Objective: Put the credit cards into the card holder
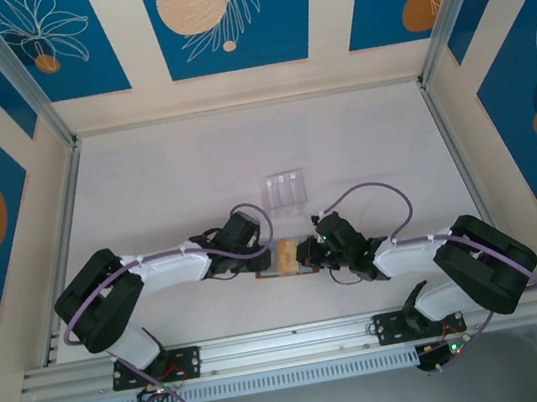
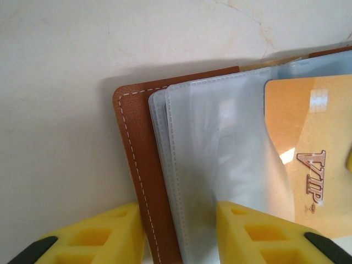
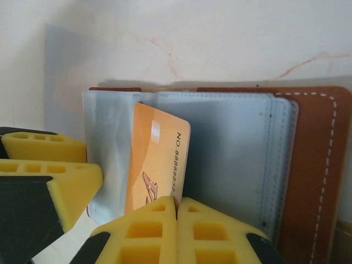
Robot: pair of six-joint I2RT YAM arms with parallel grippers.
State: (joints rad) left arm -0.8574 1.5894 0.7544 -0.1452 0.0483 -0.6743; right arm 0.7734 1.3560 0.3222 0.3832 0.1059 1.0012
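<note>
The card holder (image 1: 277,271) lies open on the table between my two grippers, brown leather cover (image 2: 135,143) down and clear sleeves (image 2: 220,137) up. My left gripper (image 2: 179,214) is shut on its left edge, one finger against the cover and the other on the sleeves. My right gripper (image 3: 177,204) is shut on the near end of an orange credit card (image 3: 157,159). The card's far end sits in a sleeve of the holder (image 3: 313,165). In the left wrist view the same card (image 2: 308,154) shows "VIP" lettering, partly under clear plastic. From above, left gripper (image 1: 268,254) and right gripper (image 1: 309,253) nearly meet.
A clear plastic box (image 1: 284,189) stands on the pale table (image 1: 165,186) just beyond the holder. Aluminium rails and patterned blue walls enclose the table on three sides. My left gripper's fingers (image 3: 55,176) show at the left of the right wrist view, close beside the card.
</note>
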